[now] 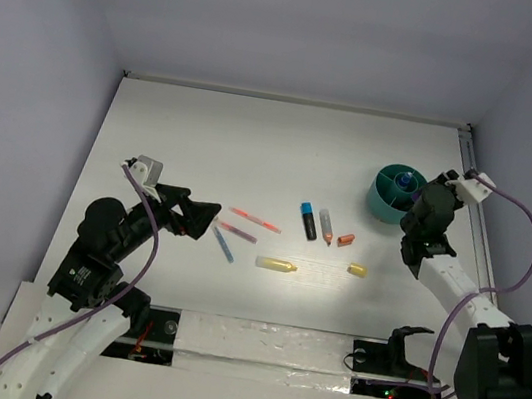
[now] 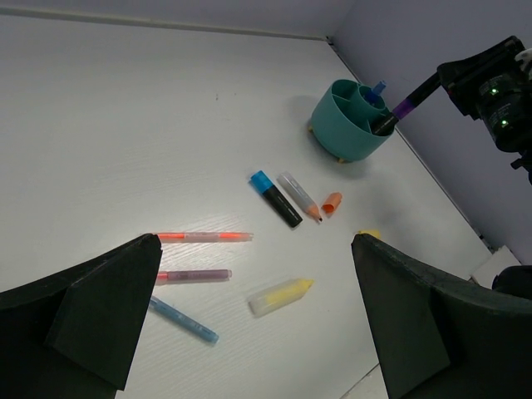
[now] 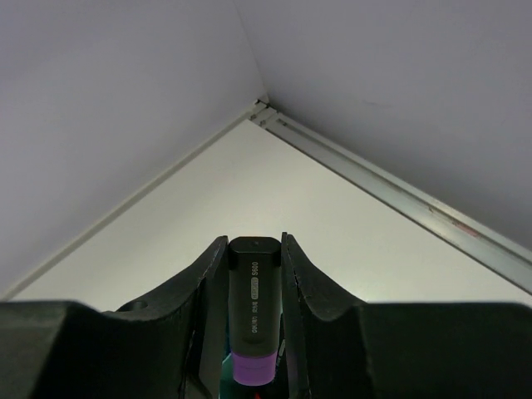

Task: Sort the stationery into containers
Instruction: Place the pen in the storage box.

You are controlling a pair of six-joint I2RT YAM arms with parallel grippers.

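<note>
Just over the cup (image 2: 337, 125), the right claw (image 3: 253, 248) grips a purple marker (image 2: 407, 105) tip-down so it can drop in, and the left claw (image 1: 205, 215) hangs wide open left of it, ready for pens (image 1: 254, 219).

You see a white desk (image 1: 254, 147) and a teal-green cup (image 1: 378, 207) with something blue (image 1: 406, 179) inside. The purple-and-black marker (image 3: 252, 316) has small white print on its black part. The right pincer (image 3: 252, 243) and the left pincer (image 2: 256, 249) are black. You also have a black marker with blue cap (image 1: 308, 220), a clear pen with orange tip (image 1: 327, 225), an orange cap (image 1: 346, 240), a yellow highlighter (image 1: 276, 264), a small yellow cap (image 1: 357, 270), a pink-red pen (image 1: 255, 219), a purplish pen (image 1: 237, 231) and a blue pen (image 1: 223, 244).
</note>
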